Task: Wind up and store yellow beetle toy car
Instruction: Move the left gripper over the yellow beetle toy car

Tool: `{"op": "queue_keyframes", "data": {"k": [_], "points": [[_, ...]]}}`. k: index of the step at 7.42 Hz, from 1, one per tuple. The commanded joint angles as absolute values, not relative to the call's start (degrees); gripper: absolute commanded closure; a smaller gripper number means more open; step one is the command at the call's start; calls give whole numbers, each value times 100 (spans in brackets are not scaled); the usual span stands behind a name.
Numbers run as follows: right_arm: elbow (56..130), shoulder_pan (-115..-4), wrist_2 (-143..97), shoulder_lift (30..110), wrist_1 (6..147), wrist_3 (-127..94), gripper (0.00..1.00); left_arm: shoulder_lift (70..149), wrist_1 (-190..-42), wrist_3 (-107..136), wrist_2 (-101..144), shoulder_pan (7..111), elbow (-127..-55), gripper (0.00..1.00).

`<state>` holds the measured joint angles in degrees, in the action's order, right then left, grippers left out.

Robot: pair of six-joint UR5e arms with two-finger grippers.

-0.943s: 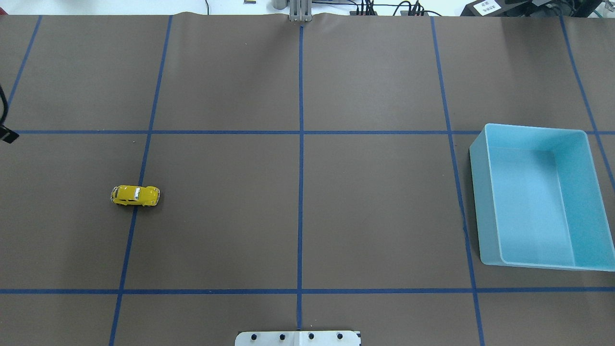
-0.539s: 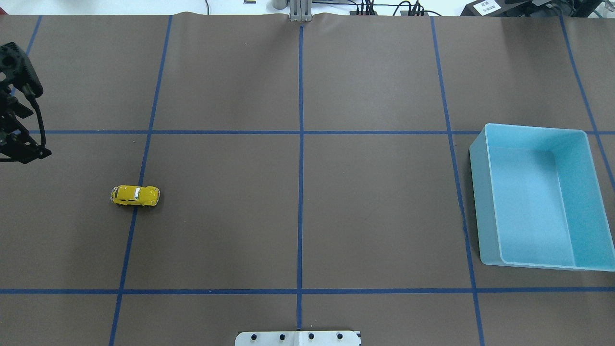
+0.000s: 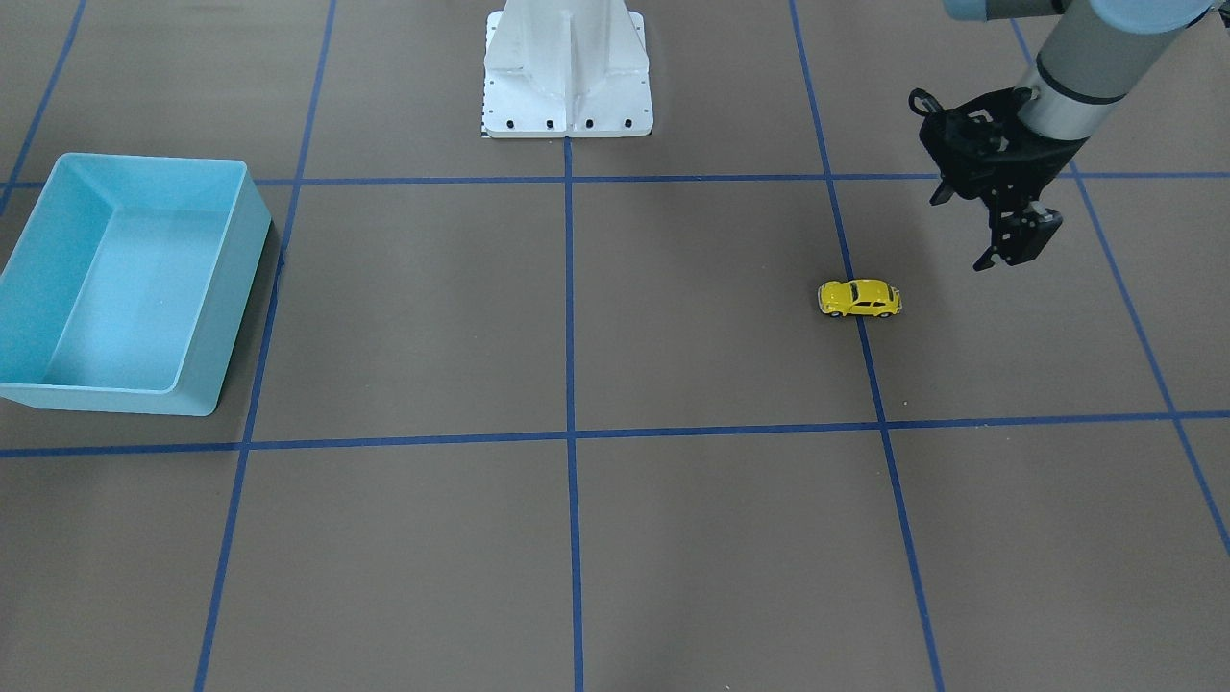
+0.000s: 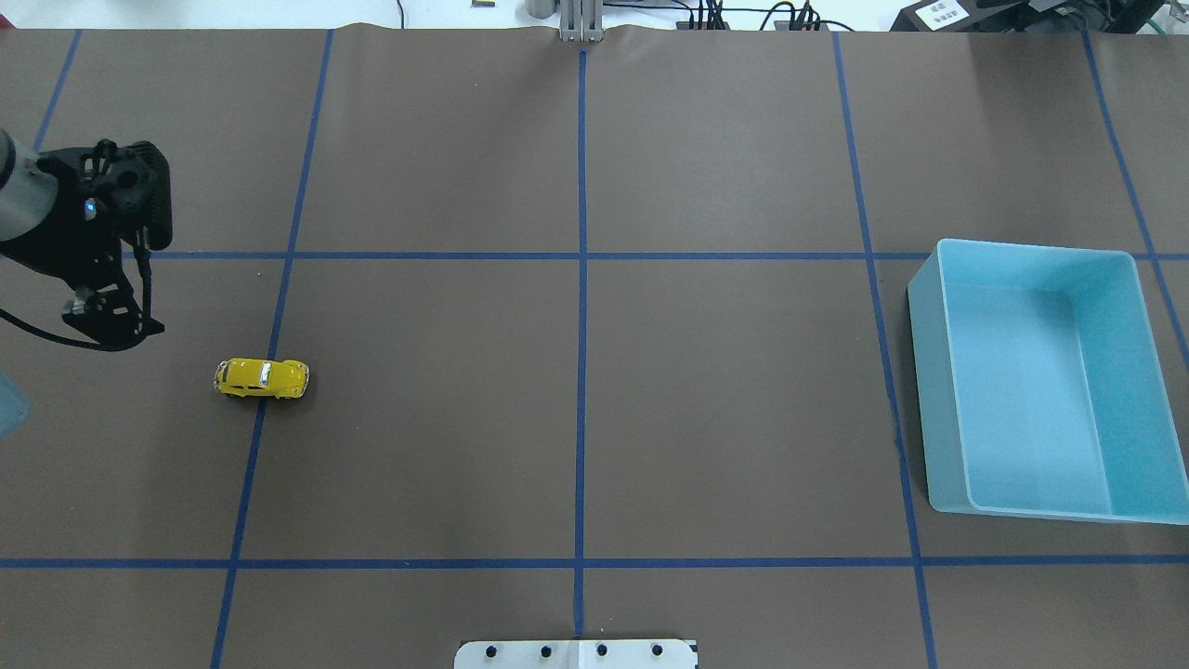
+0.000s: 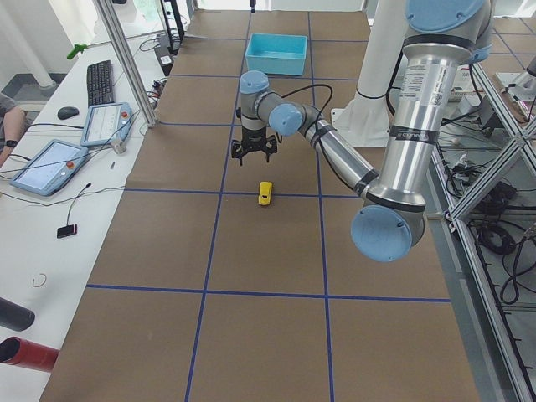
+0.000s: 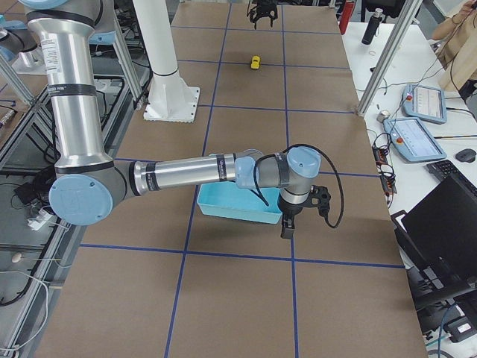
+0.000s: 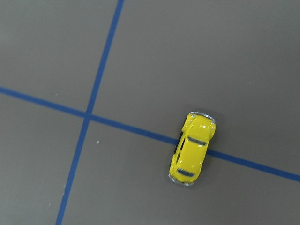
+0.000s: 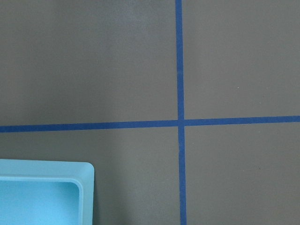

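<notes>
Nothing's done yet: your yellow beetle toy car (image 4: 261,378) sits on its wheels, well apart from the light blue bin (image 4: 929,390). The left gripper (image 3: 1011,248) hangs spread wide, beyond the car from the bin, holding nothing. The right gripper (image 6: 287,226) waits beside the bin, spread wide too. Winding and storing both remain.

We log both arms as brushed silver tubes with light blue joint caps: left arm (image 5: 419,92), right arm (image 6: 67,97). Printed black bands ring the upper links. A black cable (image 6: 338,195) loops by each wrist. The left gripper (image 5: 254,153) is black, with a blue indicator light (image 4: 90,208). White pedestal (image 3: 567,67), dark screws (image 3: 549,124).
</notes>
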<state>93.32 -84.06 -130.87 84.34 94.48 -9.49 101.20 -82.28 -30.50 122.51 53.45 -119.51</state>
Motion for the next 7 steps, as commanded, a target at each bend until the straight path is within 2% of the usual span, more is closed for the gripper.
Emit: {"op": "queue_keyframes", "data": {"k": [1, 2, 5, 7], "points": [[9325, -8402, -13087, 8438, 9448, -949, 0, 10178, -8253, -3627, 12287, 5133, -11848, 0], [9325, -8411, -13087, 8438, 9448, -949, 0, 10065, -8531, -3665, 12287, 5133, -11830, 0], [9325, -8411, -13087, 8438, 9448, -949, 0, 9984, -9586, -3648, 12287, 5089, -11059, 0], [9325, -8402, -13087, 8446, 9448, -949, 0, 9984, -9650, -3595, 12287, 4801, -10952, 0]]}}
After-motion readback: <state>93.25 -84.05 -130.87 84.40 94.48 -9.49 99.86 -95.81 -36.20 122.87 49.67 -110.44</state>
